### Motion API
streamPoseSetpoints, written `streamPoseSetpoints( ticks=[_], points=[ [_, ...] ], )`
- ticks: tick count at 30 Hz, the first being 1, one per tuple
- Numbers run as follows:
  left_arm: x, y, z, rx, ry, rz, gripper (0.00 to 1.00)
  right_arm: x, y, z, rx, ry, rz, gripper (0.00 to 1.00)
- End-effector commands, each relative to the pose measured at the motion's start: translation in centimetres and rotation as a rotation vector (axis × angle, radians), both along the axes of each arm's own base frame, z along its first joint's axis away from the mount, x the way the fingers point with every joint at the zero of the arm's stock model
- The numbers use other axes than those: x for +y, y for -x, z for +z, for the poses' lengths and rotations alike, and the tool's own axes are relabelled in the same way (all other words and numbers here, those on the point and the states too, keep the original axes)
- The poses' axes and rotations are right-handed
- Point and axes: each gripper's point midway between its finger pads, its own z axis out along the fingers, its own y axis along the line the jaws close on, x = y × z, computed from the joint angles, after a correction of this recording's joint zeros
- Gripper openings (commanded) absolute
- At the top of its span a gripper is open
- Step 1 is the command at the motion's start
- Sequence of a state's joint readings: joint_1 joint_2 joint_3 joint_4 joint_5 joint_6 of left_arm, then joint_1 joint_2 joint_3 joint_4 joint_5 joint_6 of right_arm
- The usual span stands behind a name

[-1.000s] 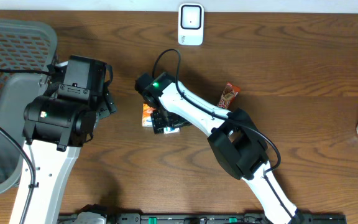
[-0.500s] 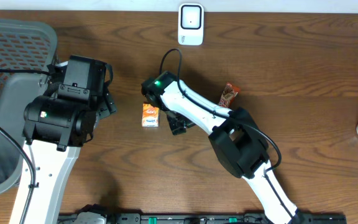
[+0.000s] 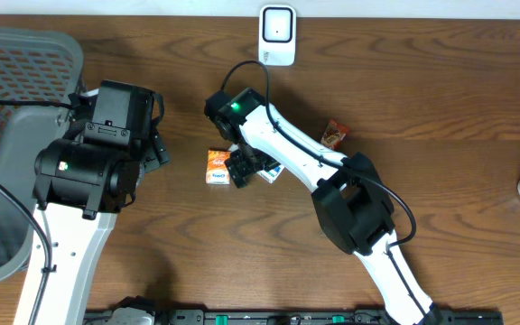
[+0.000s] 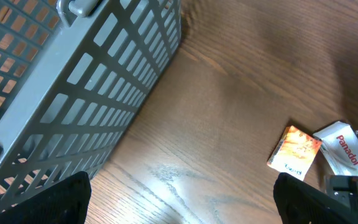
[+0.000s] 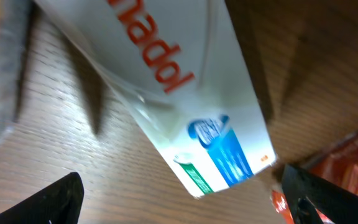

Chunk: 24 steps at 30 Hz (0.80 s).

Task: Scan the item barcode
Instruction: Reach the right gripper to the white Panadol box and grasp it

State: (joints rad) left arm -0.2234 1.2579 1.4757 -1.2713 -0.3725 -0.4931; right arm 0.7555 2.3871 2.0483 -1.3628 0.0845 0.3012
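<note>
1. The right gripper [image 5: 188, 200] is seen with its fingers spread wide and clamped on nothing. The Panadol box [image 5: 166, 93] lies flat on the table [image 3: 422, 90] beneath it.
2. The box is placed mid-table, just right of an orange carton [image 3: 218, 167] and well apart from the scanner [image 3: 277, 36] at the far edge.
3. The left gripper [image 4: 179, 199] is held wide apart and empty, beside the grey basket [image 4: 73, 93].

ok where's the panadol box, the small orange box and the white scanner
Panadol box [image 5: 185, 93], right wrist view, white printed face
small orange box [image 4: 295, 149], left wrist view, middle of top face
white scanner [image 3: 277, 34], overhead view, centre of front
</note>
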Motion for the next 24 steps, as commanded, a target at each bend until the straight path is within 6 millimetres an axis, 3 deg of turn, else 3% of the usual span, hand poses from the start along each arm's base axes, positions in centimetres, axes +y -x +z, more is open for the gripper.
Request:
streamPoseSetpoints(
  ticks=[1, 6, 10, 18, 21, 24],
  points=[
    [0.3, -0.1, 0.0, 0.006, -0.017, 0.003, 0.94, 0.8, -1.1, 0.0, -0.008, -0.061, 0.055, 0.99],
    [0.3, -0.1, 0.0, 0.006, -0.017, 0.003, 0.94, 1.7, -3.9, -0.2, -0.056, -0.160, 0.123, 0.99],
    [0.3, -0.1, 0.0, 0.006, -0.018, 0.003, 0.94, 1.4, -5.1, -0.4, -0.039, -0.235, 0.113, 0.91],
    [0.3, -0.1, 0.0, 0.006, -0.018, 0.003, 0.94, 1.7, -4.2, -2.2, -0.003, -0.203, 0.209, 0.93],
    [0.3, -0.1, 0.0, 0.006, -0.018, 0.003, 0.94, 2.0, -3.8, -3.6, -0.001, -0.162, 0.261, 0.99],
    [0.3, -0.1, 0.0, 0.006, -0.018, 0.003, 0.94, 1.9, -3.7, -5.3, 0.003, -0.123, 0.285, 0.99]
  ],
)
